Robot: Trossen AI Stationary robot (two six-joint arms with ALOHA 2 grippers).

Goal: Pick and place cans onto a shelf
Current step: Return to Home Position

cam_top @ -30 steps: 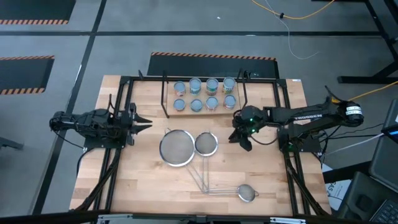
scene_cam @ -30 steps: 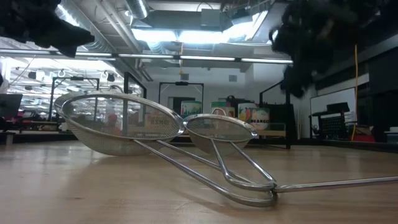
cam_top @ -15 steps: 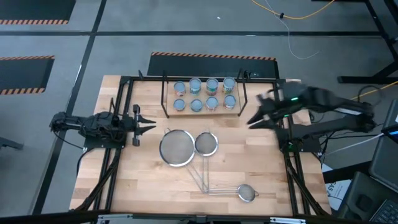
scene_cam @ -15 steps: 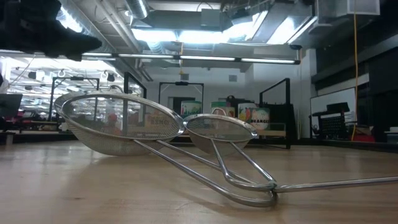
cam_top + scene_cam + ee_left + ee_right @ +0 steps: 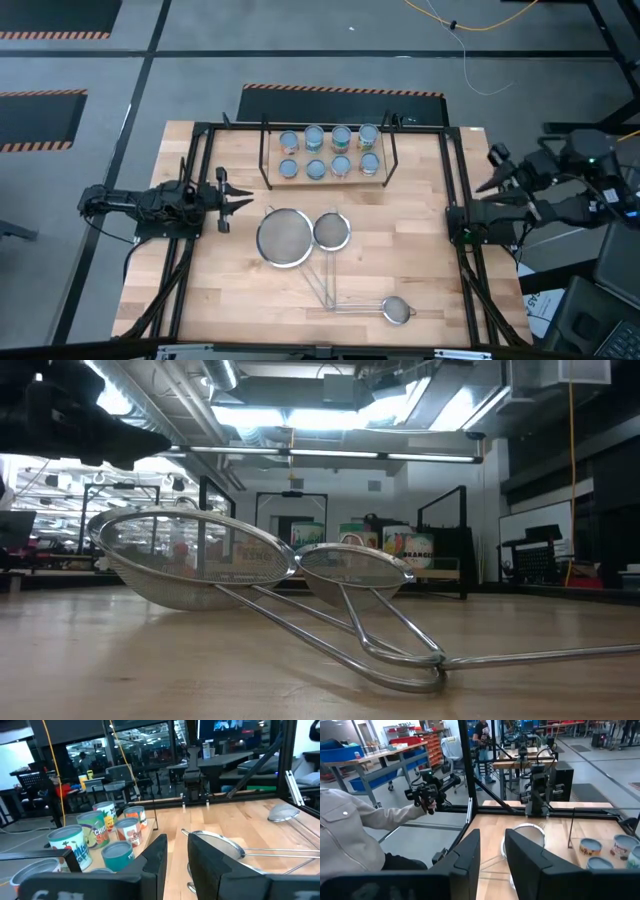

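Note:
Several cans (image 5: 328, 153) with pale blue tops stand in two rows on the shelf (image 5: 300, 181) of black rods and a wooden board, at the table's far middle. They also show in the left wrist view (image 5: 107, 835), the right wrist view (image 5: 592, 847) and the low view (image 5: 400, 545). My left gripper (image 5: 240, 197) hovers over the table's left side, pointing right, slightly open and empty (image 5: 177, 855). My right gripper (image 5: 488, 170) is beyond the table's right edge, raised, slightly open and empty (image 5: 492, 855).
Two steel mesh strainers (image 5: 284, 238) (image 5: 331, 231) lie mid-table, their long handles running toward the near edge beside a small strainer (image 5: 398, 311). A black frame (image 5: 455, 190) edges the table. A person's sleeve (image 5: 360, 830) and hand holding a black device (image 5: 427, 790) show beyond the table.
My right gripper has swung from beside the shelf's right end up and toward the table's right edge, and is now past it and out of the low view. My left gripper has crept a little toward the table's middle. The cans and strainers have stayed put.

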